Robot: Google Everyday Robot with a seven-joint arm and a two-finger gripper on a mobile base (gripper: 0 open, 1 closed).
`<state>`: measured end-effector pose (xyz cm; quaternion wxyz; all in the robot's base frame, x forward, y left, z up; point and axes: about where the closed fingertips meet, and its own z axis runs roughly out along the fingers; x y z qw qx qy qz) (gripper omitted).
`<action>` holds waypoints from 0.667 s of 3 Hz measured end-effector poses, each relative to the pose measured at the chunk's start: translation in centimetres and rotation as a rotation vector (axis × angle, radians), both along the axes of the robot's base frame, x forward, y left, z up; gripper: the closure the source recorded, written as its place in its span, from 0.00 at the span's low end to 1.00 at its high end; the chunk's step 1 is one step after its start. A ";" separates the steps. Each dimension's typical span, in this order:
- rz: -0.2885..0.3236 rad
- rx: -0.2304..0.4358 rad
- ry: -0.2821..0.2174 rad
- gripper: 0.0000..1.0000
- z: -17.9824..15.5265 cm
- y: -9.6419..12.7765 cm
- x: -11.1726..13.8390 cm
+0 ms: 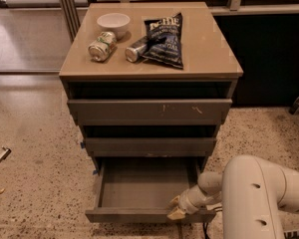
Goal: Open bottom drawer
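The bottom drawer [139,214] of the tan-topped cabinet stands pulled far out, its dark grey front low in the view and its shallow grey tray [144,183] bare inside. My gripper [176,208] is at the drawer's right front corner, its pale fingertips at the top edge of the front. The white arm [259,193] fills the lower right.
Above are the mid-sized front [149,146] and the scratched largest front [149,111]. On the cabinet top [209,54] lie a white bowl [113,23], two cans [102,46] and a dark chip bag [164,39]. Speckled floor surrounds the cabinet.
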<state>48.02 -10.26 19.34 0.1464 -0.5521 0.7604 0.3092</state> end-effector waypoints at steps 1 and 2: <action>0.009 0.018 0.020 0.87 -0.8 -1.3 -1.8; 0.010 0.023 0.019 0.85 -0.8 -1.5 -2.7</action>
